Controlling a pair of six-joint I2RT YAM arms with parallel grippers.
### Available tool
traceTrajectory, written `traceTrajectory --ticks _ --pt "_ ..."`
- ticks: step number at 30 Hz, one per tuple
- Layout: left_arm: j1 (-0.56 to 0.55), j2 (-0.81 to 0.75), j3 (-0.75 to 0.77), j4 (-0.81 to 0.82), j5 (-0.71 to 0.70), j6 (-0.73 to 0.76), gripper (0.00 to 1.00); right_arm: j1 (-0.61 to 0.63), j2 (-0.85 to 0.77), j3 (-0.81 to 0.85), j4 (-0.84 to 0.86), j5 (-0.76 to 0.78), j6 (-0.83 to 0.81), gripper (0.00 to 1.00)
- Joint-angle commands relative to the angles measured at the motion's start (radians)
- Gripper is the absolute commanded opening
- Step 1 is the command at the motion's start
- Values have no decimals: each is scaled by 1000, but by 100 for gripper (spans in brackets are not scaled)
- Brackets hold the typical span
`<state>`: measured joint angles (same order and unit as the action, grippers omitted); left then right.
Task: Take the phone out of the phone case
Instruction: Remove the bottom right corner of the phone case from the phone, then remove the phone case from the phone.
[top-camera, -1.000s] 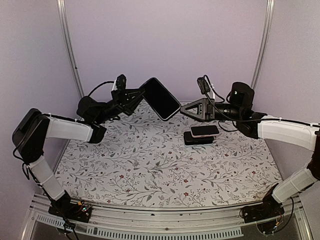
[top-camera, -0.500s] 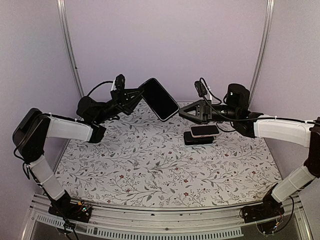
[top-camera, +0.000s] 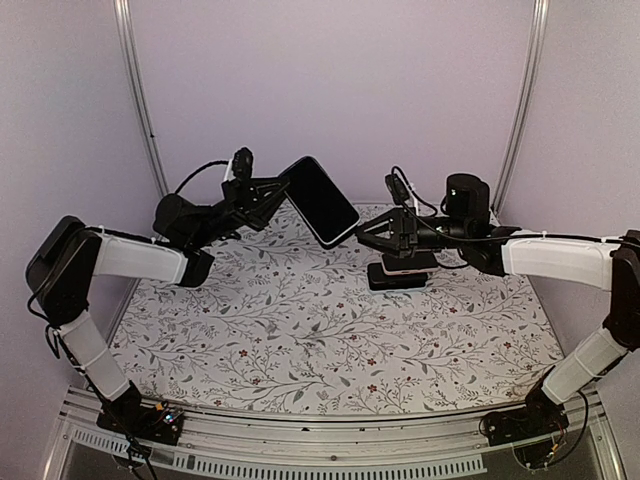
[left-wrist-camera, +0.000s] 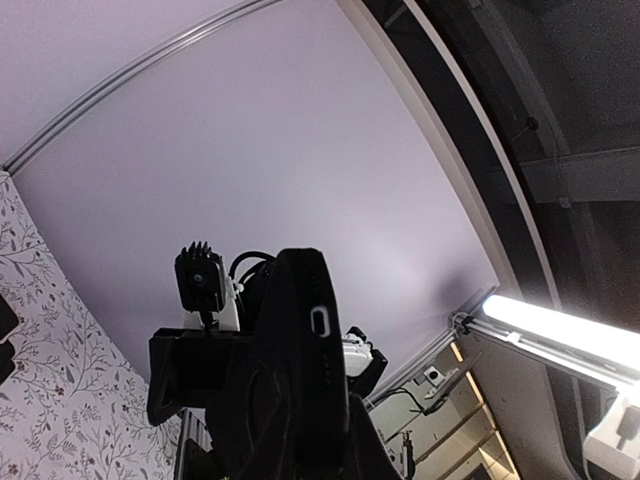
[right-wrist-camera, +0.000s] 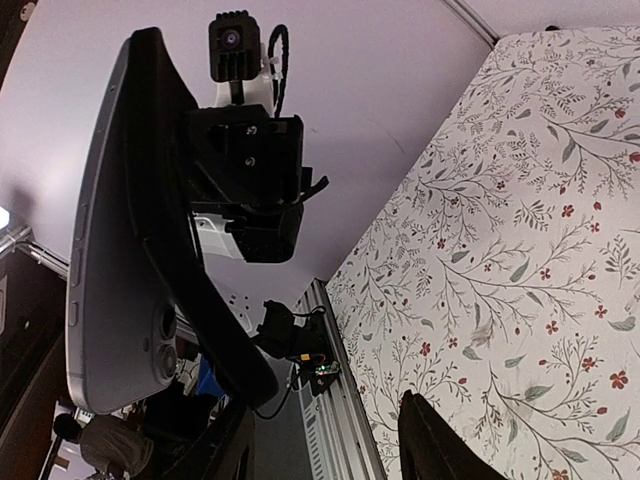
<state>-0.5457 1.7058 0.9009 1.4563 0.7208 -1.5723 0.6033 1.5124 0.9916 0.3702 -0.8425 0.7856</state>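
The phone in its case (top-camera: 321, 199) is held tilted in the air above the back of the table, black face toward the top camera. My left gripper (top-camera: 273, 190) is shut on its upper left end. In the left wrist view the cased phone (left-wrist-camera: 300, 350) rises dark from my left gripper (left-wrist-camera: 300, 445), port cutout showing. In the right wrist view the phone in its case (right-wrist-camera: 115, 290) shows a pale back with camera lenses and a black front rim. My right gripper (top-camera: 363, 236) is open just beside its lower corner. That corner hangs over the left one of the right gripper's fingers (right-wrist-camera: 228, 445).
A dark block with a pale-rimmed black phone on top (top-camera: 402, 271) lies on the floral tablecloth (top-camera: 300, 330) under my right wrist. The lilac back wall and two metal posts (top-camera: 140, 100) stand behind. An aluminium rail (top-camera: 330, 445) runs along the near edge.
My right gripper has sunk a little, staying beside the phone's lower corner. The left gripper and the cased phone have barely moved.
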Motion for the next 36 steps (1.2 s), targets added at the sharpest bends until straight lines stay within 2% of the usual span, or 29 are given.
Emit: traceTrajectory --ticks 1,12,25,36 --pt "-56 -24 48 186 24 -53 0 -3 34 -21 -100 88 -19 50" --pt "-80 9 41 50 64 7 0 34 27 44 -74 49 -66 53" --pt "-92 64 -4 -48 80 87 0 42 47 90 42 -13 -9 55" --pt "-84 103 0 -60 90 86 0 43 91 125 50 -14 10 42"
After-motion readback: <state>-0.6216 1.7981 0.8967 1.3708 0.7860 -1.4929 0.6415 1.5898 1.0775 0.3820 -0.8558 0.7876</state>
